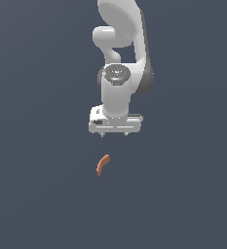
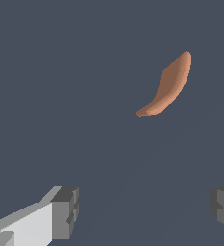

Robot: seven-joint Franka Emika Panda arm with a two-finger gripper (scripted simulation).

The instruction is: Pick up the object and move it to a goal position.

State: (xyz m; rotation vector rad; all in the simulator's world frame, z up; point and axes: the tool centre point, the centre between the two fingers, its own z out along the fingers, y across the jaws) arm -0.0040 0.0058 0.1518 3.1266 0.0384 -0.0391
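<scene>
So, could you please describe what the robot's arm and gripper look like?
The arm is smooth, glossy white with rounded segments, dark grey at its joints, and a round grey cap on the wrist. The gripper is a wide, flat white block. Its fingers end in blocky grey pads. No cables show.

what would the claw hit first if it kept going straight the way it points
Probably just the bare dark floor. In the wrist view the open claw has no object between its fingers; the orange-brown piece lies off the line ahead, though depth is hard to judge.

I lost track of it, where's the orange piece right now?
In the exterior view the orange piece lies on the floor, just below the open gripper and apart from it.
</scene>
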